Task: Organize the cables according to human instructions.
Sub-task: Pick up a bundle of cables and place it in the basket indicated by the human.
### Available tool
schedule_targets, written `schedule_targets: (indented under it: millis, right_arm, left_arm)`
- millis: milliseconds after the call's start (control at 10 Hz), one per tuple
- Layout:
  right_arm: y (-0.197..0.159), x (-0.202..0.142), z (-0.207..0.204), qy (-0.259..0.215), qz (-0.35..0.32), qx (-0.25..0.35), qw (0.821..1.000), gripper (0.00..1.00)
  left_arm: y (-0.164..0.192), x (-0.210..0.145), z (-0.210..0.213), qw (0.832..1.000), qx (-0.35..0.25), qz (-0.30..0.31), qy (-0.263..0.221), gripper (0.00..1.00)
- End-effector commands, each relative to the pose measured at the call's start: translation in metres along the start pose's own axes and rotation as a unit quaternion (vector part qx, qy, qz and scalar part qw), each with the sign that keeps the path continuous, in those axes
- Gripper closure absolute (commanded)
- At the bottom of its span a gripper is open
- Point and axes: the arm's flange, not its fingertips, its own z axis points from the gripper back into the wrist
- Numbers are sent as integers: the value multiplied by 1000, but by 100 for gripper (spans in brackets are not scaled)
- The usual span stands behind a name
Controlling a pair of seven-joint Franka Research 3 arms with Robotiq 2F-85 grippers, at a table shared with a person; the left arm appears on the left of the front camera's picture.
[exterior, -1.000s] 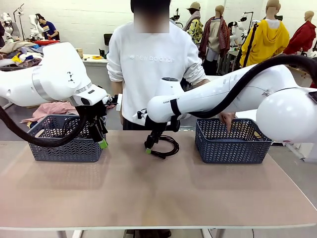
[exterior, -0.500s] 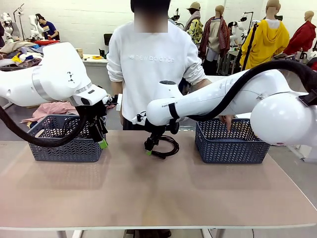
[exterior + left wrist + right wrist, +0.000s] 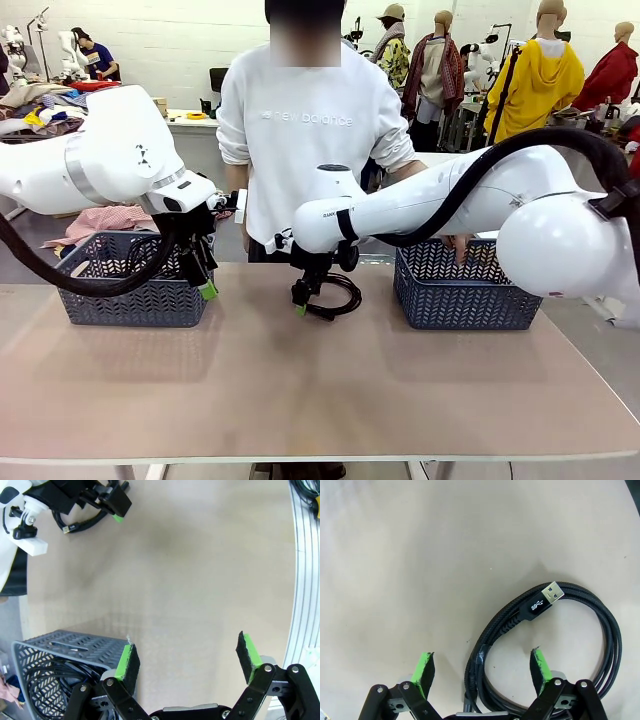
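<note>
Pick-up step: the right hand point(image 3: 480, 672), fingers spread wide and empty, straddles the near arc of the coiled cable point(image 3: 570, 630) lying on the desk point(image 3: 300, 400) between two baskets; closing on the strands comes next.

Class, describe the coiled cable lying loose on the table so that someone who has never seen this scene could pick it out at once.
Start at the table and find the two grey baskets, left basket and right basket. Between them, in front of the person, the coiled cable lies under the right tool, whose fingers are open. Unlike the cables in the left basket, it sits on bare tabletop, a braided black loop with a silver USB plug.
</note>
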Motion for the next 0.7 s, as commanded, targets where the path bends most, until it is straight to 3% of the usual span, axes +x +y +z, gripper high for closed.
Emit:
schedule_targets:
  millis: [0,600]
  right_arm:
    - [-3,10,4,16,-17,-16,1000,0]
    - [-2,12,2,7,-24,-14,1000,56]
  left_arm:
    - [0,-2,1,1000,1,1,0,0]
    - [0,-2,1,1000,1,1,0,0]
